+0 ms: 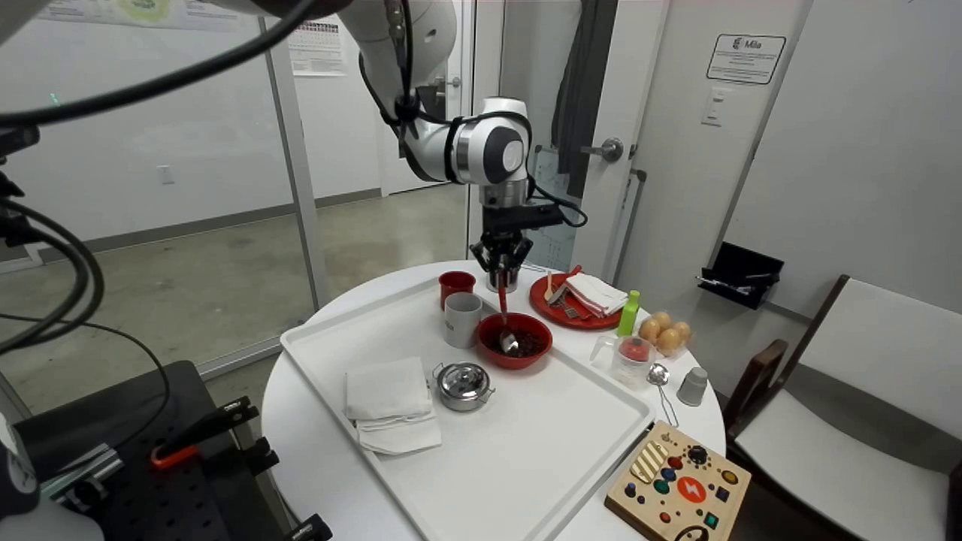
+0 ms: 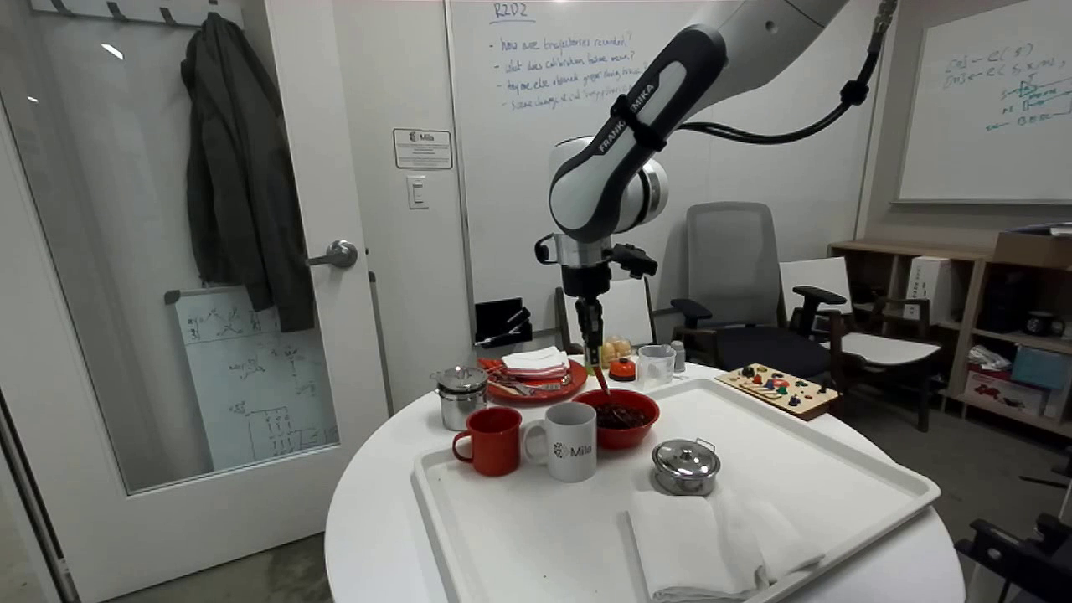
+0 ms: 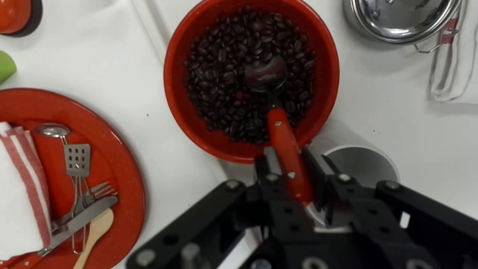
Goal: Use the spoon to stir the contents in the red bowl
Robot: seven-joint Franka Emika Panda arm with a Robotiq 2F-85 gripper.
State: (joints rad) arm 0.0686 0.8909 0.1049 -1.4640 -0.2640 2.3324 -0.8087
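Note:
The red bowl [image 1: 515, 362] stands on the white tray and shows in both exterior views [image 2: 621, 439]. In the wrist view the red bowl [image 3: 328, 74] holds dark beans, the contents [image 3: 220, 86]. The spoon [image 3: 282, 130] has a red handle and a metal head. Its head [image 1: 509, 343] rests among the beans, and its handle tilts up out of the bowl. My gripper [image 3: 286, 158] is above the bowl's rim with the spoon's handle between its fingers, shut on it. In both exterior views the gripper [image 1: 502, 278] points down over the bowl [image 2: 593, 356].
A grey-white mug [image 1: 462, 319] stands right beside the bowl, close to the gripper. A red mug [image 2: 494, 440] is behind it. A lidded steel pot [image 1: 463, 387] and folded white cloths [image 1: 391, 406] lie on the tray [image 1: 518, 466]. A red plate [image 3: 127, 209] holds utensils.

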